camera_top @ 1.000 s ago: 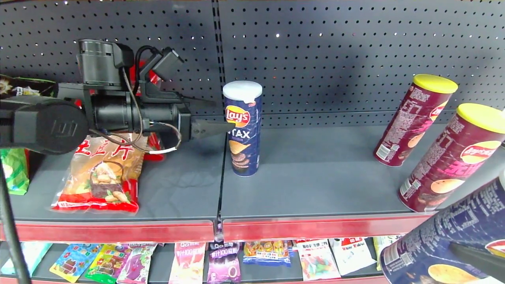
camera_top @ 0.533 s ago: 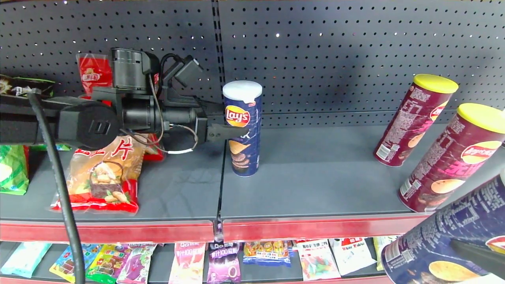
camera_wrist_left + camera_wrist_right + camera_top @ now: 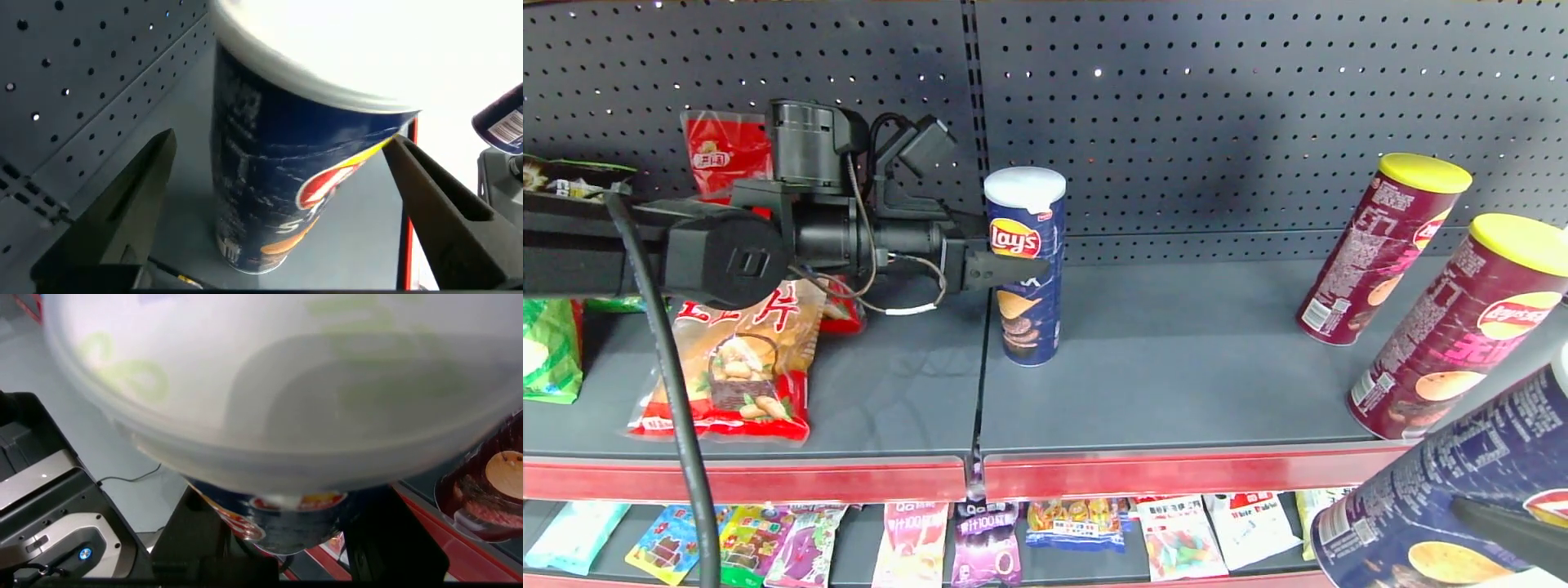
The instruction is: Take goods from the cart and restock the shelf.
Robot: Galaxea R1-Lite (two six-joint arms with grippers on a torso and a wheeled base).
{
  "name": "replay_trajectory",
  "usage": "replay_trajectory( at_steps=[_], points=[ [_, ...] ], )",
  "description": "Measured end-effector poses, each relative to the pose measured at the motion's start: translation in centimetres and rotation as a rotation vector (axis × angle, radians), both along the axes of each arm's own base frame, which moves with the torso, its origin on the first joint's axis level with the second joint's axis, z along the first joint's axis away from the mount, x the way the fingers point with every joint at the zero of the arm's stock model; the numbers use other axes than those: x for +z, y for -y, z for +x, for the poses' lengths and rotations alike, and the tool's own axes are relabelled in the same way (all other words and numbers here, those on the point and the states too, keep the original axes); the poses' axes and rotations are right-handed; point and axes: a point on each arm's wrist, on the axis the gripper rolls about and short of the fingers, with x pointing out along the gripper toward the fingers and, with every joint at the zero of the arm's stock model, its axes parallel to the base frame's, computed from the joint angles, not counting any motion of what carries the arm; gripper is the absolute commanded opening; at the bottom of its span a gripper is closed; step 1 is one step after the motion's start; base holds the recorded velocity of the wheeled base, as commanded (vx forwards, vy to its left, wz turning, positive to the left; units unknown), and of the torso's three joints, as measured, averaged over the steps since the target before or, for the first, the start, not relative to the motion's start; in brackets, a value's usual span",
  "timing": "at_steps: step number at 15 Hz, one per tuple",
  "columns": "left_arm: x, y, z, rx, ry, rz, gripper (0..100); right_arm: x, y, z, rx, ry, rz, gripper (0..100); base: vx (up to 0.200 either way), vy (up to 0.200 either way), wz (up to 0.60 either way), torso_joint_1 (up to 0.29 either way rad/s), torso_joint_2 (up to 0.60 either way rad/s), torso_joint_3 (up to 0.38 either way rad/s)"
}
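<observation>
Grey shelf (image 3: 1176, 367), restock seemingly part done: blue can (image 3: 1031, 327) upright at frame centre between the left gripper's (image 3: 282, 143) spread fingers; second blue can (image 3: 1437, 498), lower right, pinched by right gripper (image 3: 290, 527), not yet shelved.

This is a retail shop aisle, of the supermarket or convenience-store kind. A grey metal shelf (image 3: 1176, 384) with a red strip (image 3: 1176, 472) along its front edge stands against a perforated pegboard back panel (image 3: 1217, 106), and packaged goods are set out on it: tall chip cans (image 3: 1380, 245) and printed snack bags (image 3: 735, 359). On the level below lies a row of small, bright sweet packets (image 3: 988, 543).
</observation>
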Motion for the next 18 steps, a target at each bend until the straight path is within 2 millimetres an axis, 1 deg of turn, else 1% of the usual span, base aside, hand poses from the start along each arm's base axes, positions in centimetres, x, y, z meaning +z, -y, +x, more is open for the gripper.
replay_trajectory(
  at_steps=[5,6,10,13,16,18],
  points=[
    [-0.1,1.0,0.3,-0.016,-0.016,-0.010,100,-0.1,0.0,0.0,0.000,-0.006,-0.002,0,0.000,0.000,0.00,0.000,0.00,0.000],
    [0.0,1.2,0.5,-0.017,-0.014,-0.014,0,-0.1,0.0,0.0,0.000,-0.007,-0.002,0,0.000,0.000,0.00,0.000,0.00,0.000],
    [-0.2,1.6,0.8,-0.018,-0.019,-0.014,0,-0.2,0.0,0.1,-0.006,-0.011,-0.003,0,0.000,0.000,0.00,0.000,0.00,0.000],
    [-0.3,1.6,0.6,-0.015,-0.026,-0.012,0,-0.3,0.0,0.1,-0.008,-0.014,-0.005,0,0.000,0.000,0.00,0.000,0.00,0.000],
    [0.2,1.2,-0.6,-0.012,-0.038,-0.016,0,-0.3,0.0,0.2,-0.006,-0.017,-0.006,0,0.000,0.000,0.00,0.000,0.00,0.000],
    [0.4,1.0,-2.4,-0.024,-0.067,-0.019,0,-0.3,0.0,0.2,-0.005,-0.020,-0.006,0,0.000,0.000,0.00,0.000,0.00,0.000]
  ],
)
